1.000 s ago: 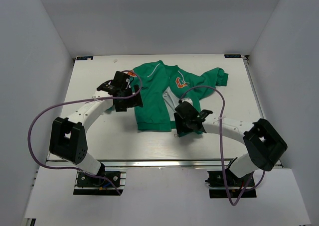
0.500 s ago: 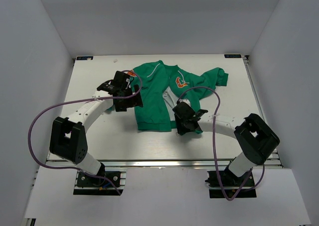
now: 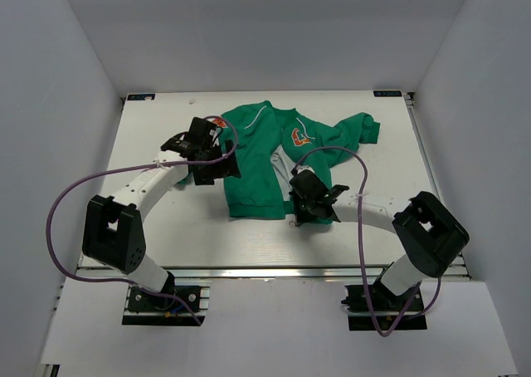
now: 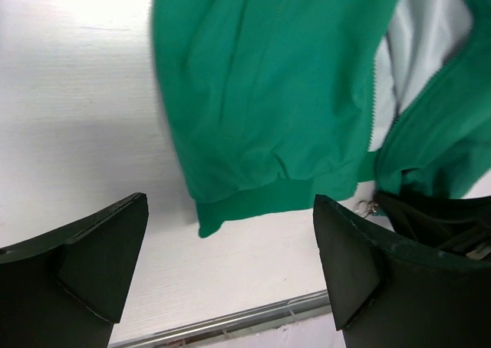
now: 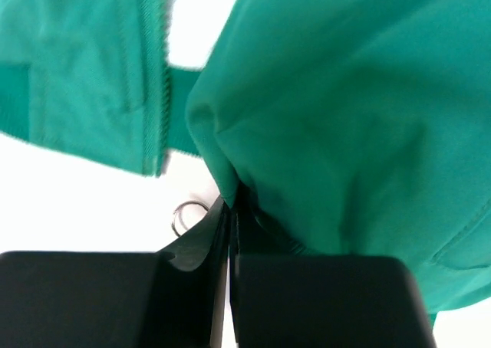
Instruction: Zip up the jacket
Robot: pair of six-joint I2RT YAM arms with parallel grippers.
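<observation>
The green jacket (image 3: pixel 257 165) lies flat on the white table (image 3: pixel 166 227), front unzipped, its orange logo (image 3: pixel 302 136) facing up. My left gripper (image 3: pixel 217 164) hovers over the jacket's left side, open, with nothing between its fingers (image 4: pixel 100 264); below it are the left panel's hem (image 4: pixel 268 198) and pale lining (image 4: pixel 422 26). My right gripper (image 3: pixel 304 212) is at the bottom hem of the right front panel. In the right wrist view it (image 5: pixel 232 202) is shut on a fold of green cloth (image 5: pixel 345 118). A small metal ring (image 5: pixel 186 214) lies beside it, near the zip edge (image 5: pixel 161 95).
The table's metal front rail (image 4: pixel 230 325) runs close below the jacket's hem. Purple cables (image 3: pixel 75 194) loop from both arms. White walls enclose the table on three sides. One sleeve (image 3: pixel 361 129) stretches toward the back right.
My right gripper has gone from open to shut, pinching the jacket's right hem, after sliding slightly left. The left arm and the jacket's lie are unchanged.
</observation>
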